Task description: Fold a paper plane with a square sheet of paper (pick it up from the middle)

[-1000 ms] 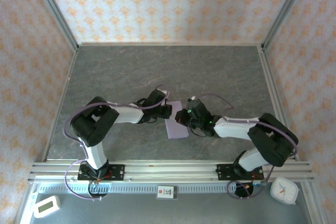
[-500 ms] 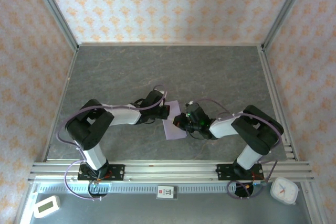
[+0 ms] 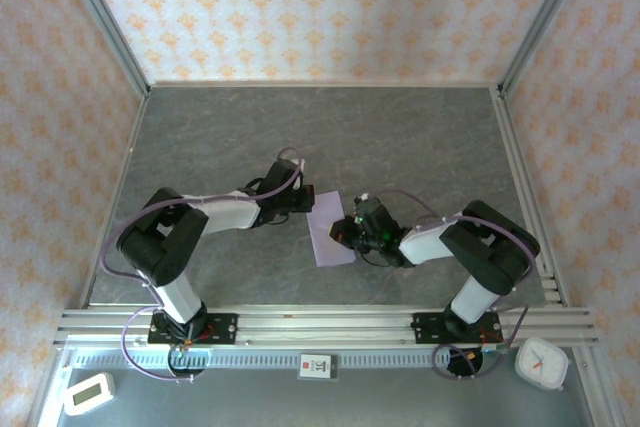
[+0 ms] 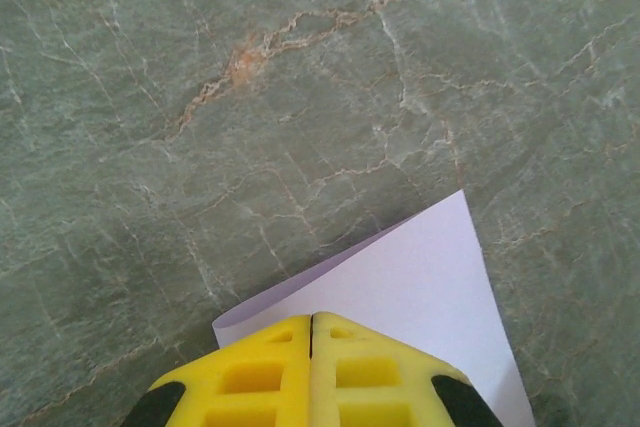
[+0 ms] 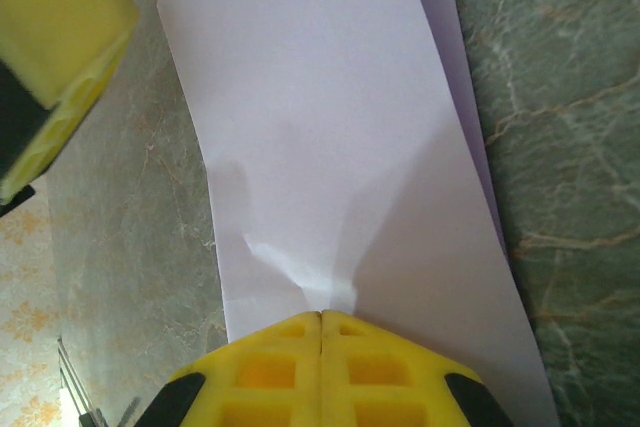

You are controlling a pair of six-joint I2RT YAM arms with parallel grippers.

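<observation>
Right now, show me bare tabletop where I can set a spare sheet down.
Free: the far half of the table, between the back wall and the lilac sheet. Crowded: the centre, where the left gripper and right gripper meet at that sheet.

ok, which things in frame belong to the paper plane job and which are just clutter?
Job:
- sheet of paper, lilac, folded over
- left gripper, shut, at the sheet's edge
- right gripper, shut, tips on the sheet

Lying about:
- white clock, near right corner
- white device, near left corner
- label on the front rail
</observation>
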